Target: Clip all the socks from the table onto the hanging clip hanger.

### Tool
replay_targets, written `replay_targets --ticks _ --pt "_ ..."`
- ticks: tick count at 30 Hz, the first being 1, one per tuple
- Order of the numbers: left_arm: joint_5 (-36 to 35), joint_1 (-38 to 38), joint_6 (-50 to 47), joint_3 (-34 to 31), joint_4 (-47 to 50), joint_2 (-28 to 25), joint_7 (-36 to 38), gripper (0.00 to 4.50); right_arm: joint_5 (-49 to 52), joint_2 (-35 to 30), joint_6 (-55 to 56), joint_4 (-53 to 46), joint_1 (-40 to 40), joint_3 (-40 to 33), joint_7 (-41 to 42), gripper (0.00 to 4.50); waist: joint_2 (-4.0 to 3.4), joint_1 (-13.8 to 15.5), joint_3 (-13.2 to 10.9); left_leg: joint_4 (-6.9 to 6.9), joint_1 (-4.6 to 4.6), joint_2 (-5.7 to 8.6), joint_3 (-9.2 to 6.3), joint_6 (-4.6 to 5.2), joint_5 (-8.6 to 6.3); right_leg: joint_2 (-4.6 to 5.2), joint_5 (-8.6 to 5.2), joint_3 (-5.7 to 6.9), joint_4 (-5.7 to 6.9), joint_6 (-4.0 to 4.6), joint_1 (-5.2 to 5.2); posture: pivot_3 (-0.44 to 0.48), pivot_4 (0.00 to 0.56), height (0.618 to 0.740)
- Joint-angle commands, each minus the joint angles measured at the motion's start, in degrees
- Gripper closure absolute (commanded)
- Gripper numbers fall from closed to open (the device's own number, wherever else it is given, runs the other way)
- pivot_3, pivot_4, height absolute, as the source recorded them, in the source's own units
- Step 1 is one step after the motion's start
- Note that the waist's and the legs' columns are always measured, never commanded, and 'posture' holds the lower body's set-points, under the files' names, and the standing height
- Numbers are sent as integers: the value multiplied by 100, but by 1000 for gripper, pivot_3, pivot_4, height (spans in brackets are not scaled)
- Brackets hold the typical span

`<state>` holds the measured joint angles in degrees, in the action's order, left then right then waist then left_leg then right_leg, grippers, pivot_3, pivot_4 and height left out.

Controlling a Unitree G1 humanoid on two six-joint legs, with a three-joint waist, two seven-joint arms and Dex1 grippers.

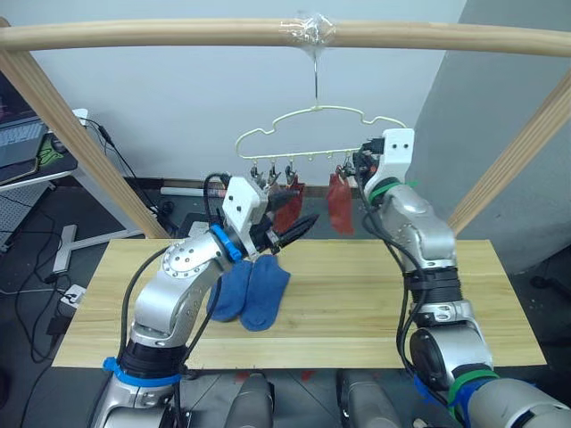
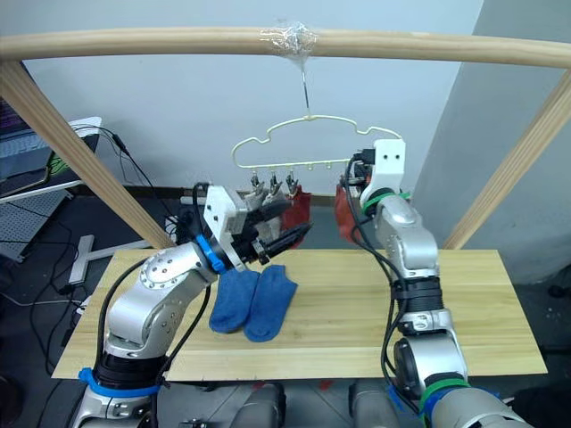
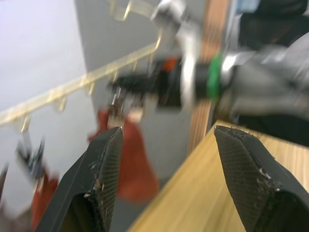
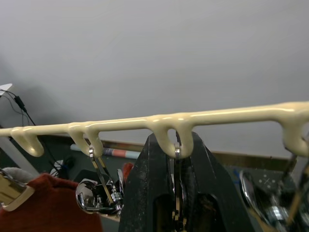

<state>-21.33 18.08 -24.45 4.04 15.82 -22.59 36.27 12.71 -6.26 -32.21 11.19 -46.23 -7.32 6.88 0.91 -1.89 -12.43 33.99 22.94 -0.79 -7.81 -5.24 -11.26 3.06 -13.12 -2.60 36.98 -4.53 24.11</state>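
- Nearest me, two blue socks (image 1: 250, 290) lie side by side on the table (image 1: 357, 303).
- My left gripper (image 1: 299, 227) hovers above them, fingers part open, empty.
- Farther back, my right gripper (image 4: 176, 193) pinches a clip (image 4: 176, 159) of the clip hanger (image 1: 312, 134); two rust-red socks (image 1: 339, 203) hang there.

I can read no text, label, brand, number or sign anywhere before me. The clip hanger (image 1: 314, 134), the socks (image 1: 250, 290) and the surface (image 1: 357, 303) bear no lettering that I can make out. The laptop screen (image 1: 18, 111) at my far left shows colours only, nothing legible.
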Motion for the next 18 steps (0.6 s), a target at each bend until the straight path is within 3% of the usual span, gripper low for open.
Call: replay_targets --ticks 1,5,11,18 --pt "700 -492 402 50 -772 -173 -317 1388 243 -300 -638 -335 -95 -87 268 4477 -1 -4 -1 0 -1 0 -1 0 0 0 -4 1 1 1 1 40 213 740" --pt "1111 -795 558 -215 -1739 -151 -867 1388 354 -572 -1006 -599 -67 -24 474 4477 -1 4 -1 0 1 -1 -2 0 0 0 -21 1 2 -4 2 35 215 740" --pt "988 -414 770 -326 -2857 567 -989 45 378 -617 -1258 -776 -20 -32 457 4500 2 50 -1 4 4 4 -2 0 0 5 -17 2 -2 -11 -3 28 209 740" --pt "1514 75 1161 110 -3732 892 -1003 45 396 -605 -1403 -906 22 -47 384 4500 2 -1 -1 2 3 3 -2 -1 0 3 -2 3 -1 -35 0 -10 192 740"
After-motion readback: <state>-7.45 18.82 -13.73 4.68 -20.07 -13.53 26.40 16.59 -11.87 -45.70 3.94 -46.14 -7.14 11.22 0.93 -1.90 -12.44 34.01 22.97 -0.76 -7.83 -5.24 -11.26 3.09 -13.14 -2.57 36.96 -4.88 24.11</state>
